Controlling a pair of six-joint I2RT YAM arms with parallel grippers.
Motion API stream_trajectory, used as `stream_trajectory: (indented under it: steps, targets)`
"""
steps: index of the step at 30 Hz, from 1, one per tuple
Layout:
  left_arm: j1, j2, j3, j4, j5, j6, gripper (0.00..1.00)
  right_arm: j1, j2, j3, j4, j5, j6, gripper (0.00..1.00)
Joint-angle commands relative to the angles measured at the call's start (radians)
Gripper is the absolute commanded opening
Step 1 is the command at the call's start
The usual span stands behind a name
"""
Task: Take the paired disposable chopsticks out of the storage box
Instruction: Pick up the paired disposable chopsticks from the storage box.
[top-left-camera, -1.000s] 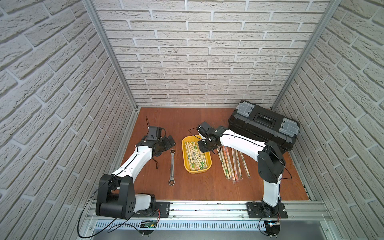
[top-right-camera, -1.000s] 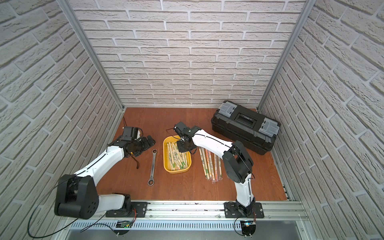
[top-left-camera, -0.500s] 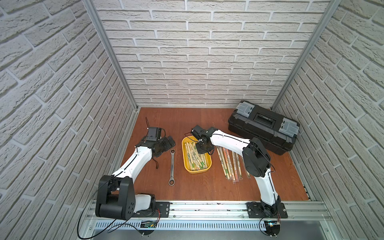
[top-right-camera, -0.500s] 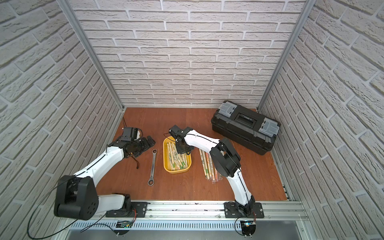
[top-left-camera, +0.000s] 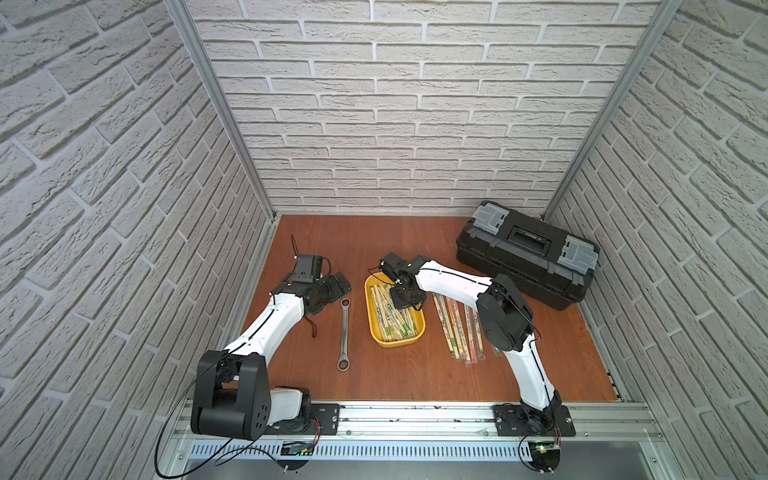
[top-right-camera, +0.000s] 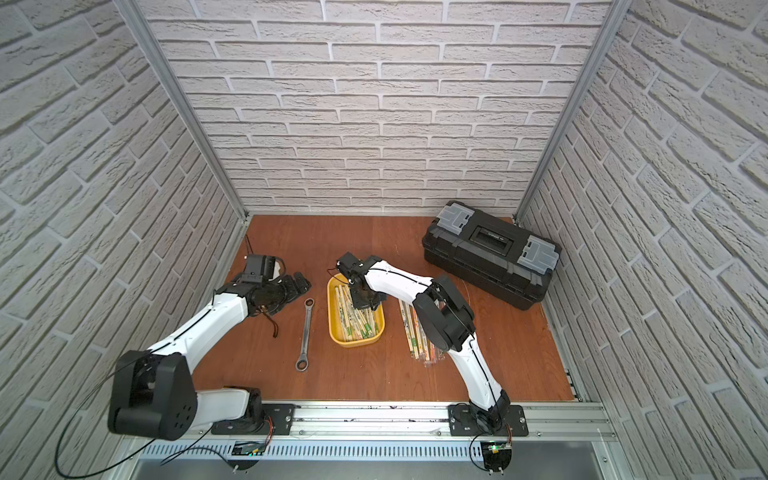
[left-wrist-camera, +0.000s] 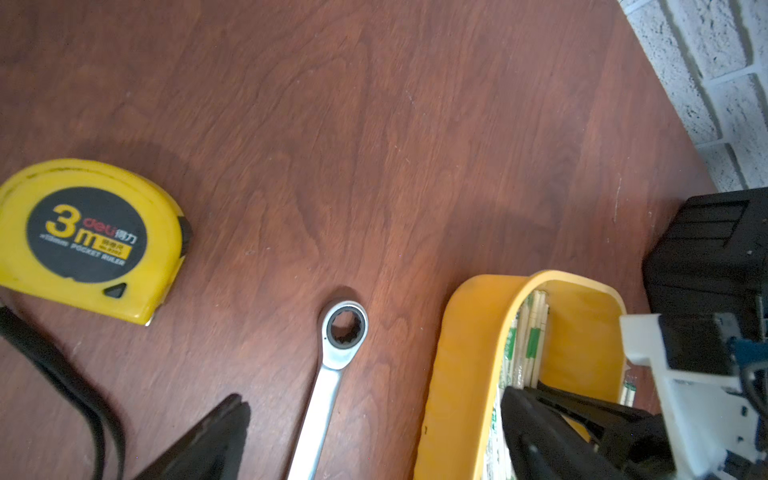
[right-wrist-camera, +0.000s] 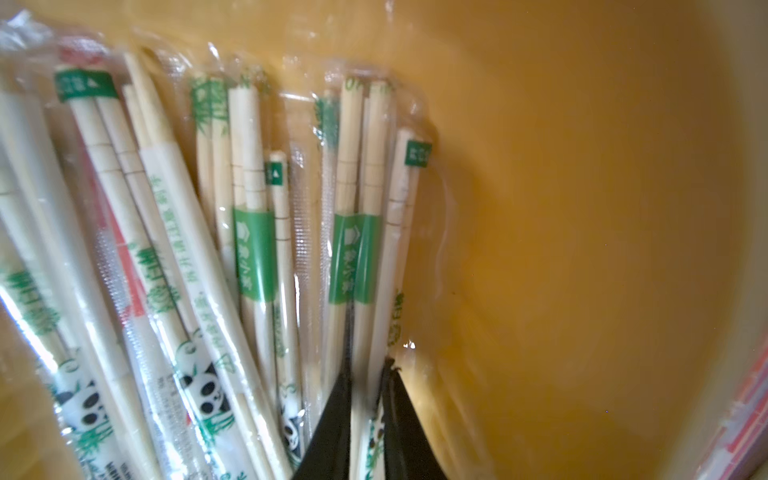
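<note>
The storage box (top-left-camera: 399, 341) (top-right-camera: 355, 341) is a shallow yellow tray in the middle of the table. It holds several paired disposable chopsticks (top-left-camera: 392, 318) (top-right-camera: 358, 323) in clear sleeves with green and panda print. My right gripper (top-left-camera: 405, 301) (top-right-camera: 365, 301) reaches down into the tray's far right part. In the right wrist view the right gripper (right-wrist-camera: 368, 370) is shut on one sleeved pair (right-wrist-camera: 365, 257) beside the tray's wall (right-wrist-camera: 582, 208). My left gripper (top-left-camera: 337, 283) (left-wrist-camera: 374, 440) is open and holds nothing, left of the tray near the wrench's head.
A silver wrench (top-left-camera: 344, 328) (left-wrist-camera: 332, 361) lies left of the tray. A yellow tape measure (left-wrist-camera: 83, 237) sits by the left arm. Several sleeved chopsticks (top-left-camera: 457, 324) lie on the table right of the tray. A black toolbox (top-left-camera: 528, 253) stands at the back right. Brick walls close three sides.
My right gripper has shifted a little left and gone down into the tray, and its jaws have narrowed onto a chopstick pair. The left arm has not moved.
</note>
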Motion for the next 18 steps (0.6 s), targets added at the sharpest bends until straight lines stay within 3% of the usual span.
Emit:
stream_trajectory:
  steps: [1, 10, 18]
  targets:
    - [0.006, -0.017, -0.013, 0.025, 0.007, 0.005, 0.98, 0.004, -0.018, -0.002, 0.0, -0.008, 0.014, 0.1]
    - [0.006, -0.02, -0.008, 0.024, 0.009, 0.002, 0.98, 0.005, -0.117, -0.042, 0.026, -0.042, 0.024, 0.02]
    - [0.005, -0.017, 0.001, 0.017, 0.009, 0.005, 0.98, 0.004, -0.175, -0.065, 0.051, -0.067, 0.031, 0.02]
